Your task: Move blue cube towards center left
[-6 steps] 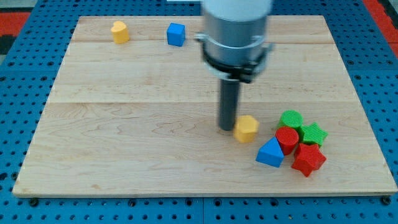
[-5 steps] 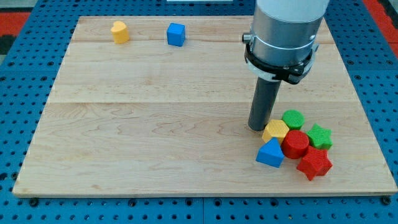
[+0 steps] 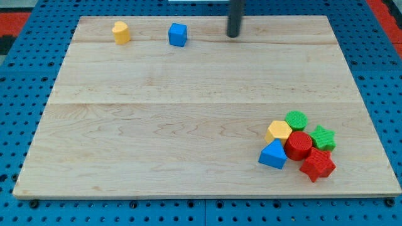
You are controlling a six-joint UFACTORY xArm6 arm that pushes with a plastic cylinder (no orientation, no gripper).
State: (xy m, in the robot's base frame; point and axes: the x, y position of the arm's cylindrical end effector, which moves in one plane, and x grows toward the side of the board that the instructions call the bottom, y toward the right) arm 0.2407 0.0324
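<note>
Wood board [image 3: 157, 125] on blue pegboard [image 3: 19, 125]; tip [image 3: 233, 35] at top, right of blue cube [image 3: 178, 34], not touching. No jaws, just rod.

So the board [image 3: 157, 125] fills most of the view. Up near its top edge there's the cube [image 3: 178, 34], a small block [image 3: 121, 32] off to its left, and my tip [image 3: 233, 35] close by on its right. Down at bottom right six blocks [image 3: 299, 147] sit bunched together, touching
</note>
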